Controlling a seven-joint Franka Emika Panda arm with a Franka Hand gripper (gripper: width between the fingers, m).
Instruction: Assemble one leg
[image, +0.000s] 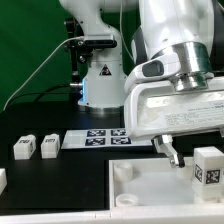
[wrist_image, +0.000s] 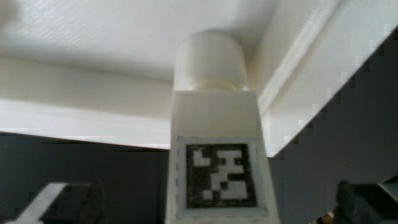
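A leg (wrist_image: 217, 150), a white block with a black-and-white tag and a round peg at its far end, fills the middle of the wrist view. It lies between my gripper's (wrist_image: 214, 208) two dark fingers (wrist_image: 64, 202), which stand wide apart and do not touch it. In the exterior view my gripper (image: 170, 152) hangs low over the white tabletop panel (image: 150, 190), with a tagged leg (image: 207, 166) between its open fingers. Two more legs (image: 22, 147) (image: 48, 146) lie at the exterior view's left.
The marker board (image: 100, 137) lies on the black table behind the tabletop panel. The arm's base (image: 100, 80) stands at the back. Another white part (image: 2, 178) shows at the exterior view's left edge.
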